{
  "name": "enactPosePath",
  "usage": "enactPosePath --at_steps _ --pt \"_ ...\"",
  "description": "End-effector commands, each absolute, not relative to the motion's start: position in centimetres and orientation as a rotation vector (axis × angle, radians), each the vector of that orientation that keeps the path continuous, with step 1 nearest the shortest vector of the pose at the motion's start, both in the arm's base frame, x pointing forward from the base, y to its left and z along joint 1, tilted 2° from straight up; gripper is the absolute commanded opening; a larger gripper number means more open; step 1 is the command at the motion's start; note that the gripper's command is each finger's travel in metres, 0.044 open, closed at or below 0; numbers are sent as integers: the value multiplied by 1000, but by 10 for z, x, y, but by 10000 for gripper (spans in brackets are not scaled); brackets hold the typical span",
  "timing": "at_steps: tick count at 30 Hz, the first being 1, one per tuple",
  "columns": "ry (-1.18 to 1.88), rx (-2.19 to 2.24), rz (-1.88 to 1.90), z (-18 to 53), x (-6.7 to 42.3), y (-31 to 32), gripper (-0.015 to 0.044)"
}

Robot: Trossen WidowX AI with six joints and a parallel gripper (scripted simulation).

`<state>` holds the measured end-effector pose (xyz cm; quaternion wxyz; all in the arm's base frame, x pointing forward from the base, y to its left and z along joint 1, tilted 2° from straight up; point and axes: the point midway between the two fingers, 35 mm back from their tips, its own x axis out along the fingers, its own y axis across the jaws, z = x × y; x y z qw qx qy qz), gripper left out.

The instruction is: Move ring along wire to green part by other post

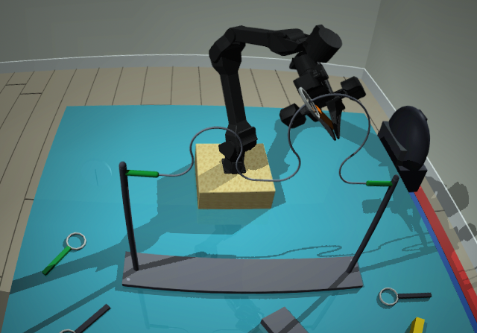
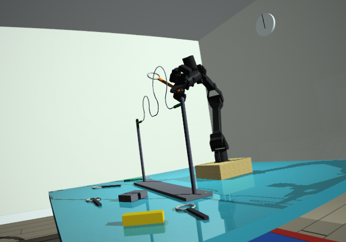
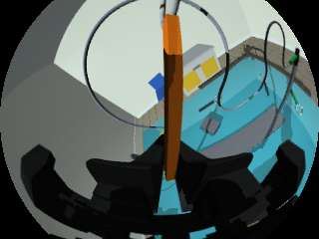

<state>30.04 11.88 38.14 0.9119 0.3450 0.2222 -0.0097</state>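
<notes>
My gripper (image 1: 335,132) (image 2: 176,89) (image 3: 166,137) is shut on the orange handle (image 1: 322,116) (image 2: 165,83) (image 3: 173,94) of the ring (image 1: 307,97) (image 2: 153,76). The ring is held high, around the thin grey wire (image 1: 356,99) (image 2: 155,93) (image 3: 90,40) at the top left of its tall loop nearest the right post (image 1: 371,225) (image 2: 187,144). I cannot tell if ring and wire touch. The green part (image 1: 378,183) (image 2: 177,105) by that post lies lower. The other green part (image 1: 142,173) (image 2: 139,121) sits by the left post (image 1: 128,217) (image 2: 141,152).
Both posts stand on a grey base plate (image 1: 242,276) (image 2: 173,190). The arm is mounted on a wooden block (image 1: 235,185) (image 2: 223,168). Spare rings with handles (image 1: 75,240) (image 1: 388,296) (image 2: 185,207), a yellow block (image 1: 417,325) (image 2: 142,217) and a grey block (image 1: 282,319) (image 2: 132,196) lie on the table. A black domed object (image 1: 408,137) stands at the right edge.
</notes>
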Motion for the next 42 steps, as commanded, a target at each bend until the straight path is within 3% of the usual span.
enactPosePath --at_steps 1,42 --pt "456 659 -35 382 301 117 -150" --pt "466 163 -179 374 299 101 -150"
